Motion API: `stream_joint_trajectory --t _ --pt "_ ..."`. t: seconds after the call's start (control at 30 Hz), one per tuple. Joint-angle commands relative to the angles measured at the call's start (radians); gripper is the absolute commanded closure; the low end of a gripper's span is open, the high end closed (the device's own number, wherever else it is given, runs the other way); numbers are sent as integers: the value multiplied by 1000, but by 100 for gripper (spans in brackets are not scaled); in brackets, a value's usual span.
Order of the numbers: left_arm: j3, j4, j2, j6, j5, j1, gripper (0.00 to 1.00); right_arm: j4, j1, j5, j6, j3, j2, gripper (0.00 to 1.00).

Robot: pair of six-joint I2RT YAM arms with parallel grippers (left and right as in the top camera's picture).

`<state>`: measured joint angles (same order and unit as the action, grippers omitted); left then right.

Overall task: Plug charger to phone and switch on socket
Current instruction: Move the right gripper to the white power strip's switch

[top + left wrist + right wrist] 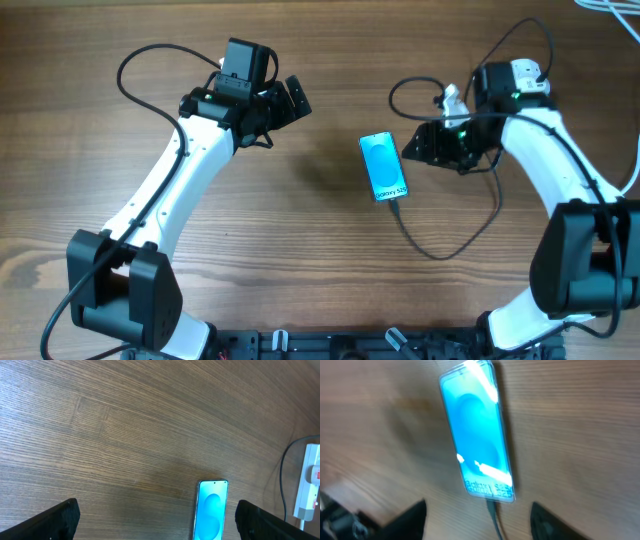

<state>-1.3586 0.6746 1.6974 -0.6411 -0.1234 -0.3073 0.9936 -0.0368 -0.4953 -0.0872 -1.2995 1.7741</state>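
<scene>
Right claw [479,519]: spread wide with nothing gripped; its dark fingers [409,521] are set off to either side of the cable.
Charger [493,510]: its tip is seen at the phone's lower edge, just ahead of the right claw. Full seating cannot be confirmed through the blur.
Phone [479,435]: laid flat on the table [125,425], screen lit, straight ahead of the right claw.
Left claw [160,521]: held fully open and empty, with the phone ahead of it, nearer its right finger.
Socket [310,480]: seen beyond the left claw's right finger; its switch position cannot be read.
Step judged: plugging looks done, switching is not yet done.
Risk: the cable loop trailing beside the right arm could be snagged as that arm is turned toward the socket. The tip would then be pulled out or the phone dragged.
</scene>
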Motion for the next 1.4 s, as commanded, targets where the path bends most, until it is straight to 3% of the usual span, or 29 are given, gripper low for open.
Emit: stream_joint_trajectory --t 0.0,0.13,0.47,0.77,0.97,1.37 --pt "-1 0 -15 5 17 6 0 120 -2 255 2 -134 -31 16" --pt "-1 0 -15 5 17 6 0 220 23 446 0 -188 -31 0" --pt "-1 0 -15 5 17 6 0 167 268 507 -77 -186 -31 0" --pt "-1 0 -15 5 17 6 0 -13 449 595 -179 -184 -31 0" --pt "-1 0 -15 5 17 6 0 -213 491 775 -172 -179 -23 0" --pt "-1 0 -15 5 17 6 0 -424 503 780 -95 -179 80 0"
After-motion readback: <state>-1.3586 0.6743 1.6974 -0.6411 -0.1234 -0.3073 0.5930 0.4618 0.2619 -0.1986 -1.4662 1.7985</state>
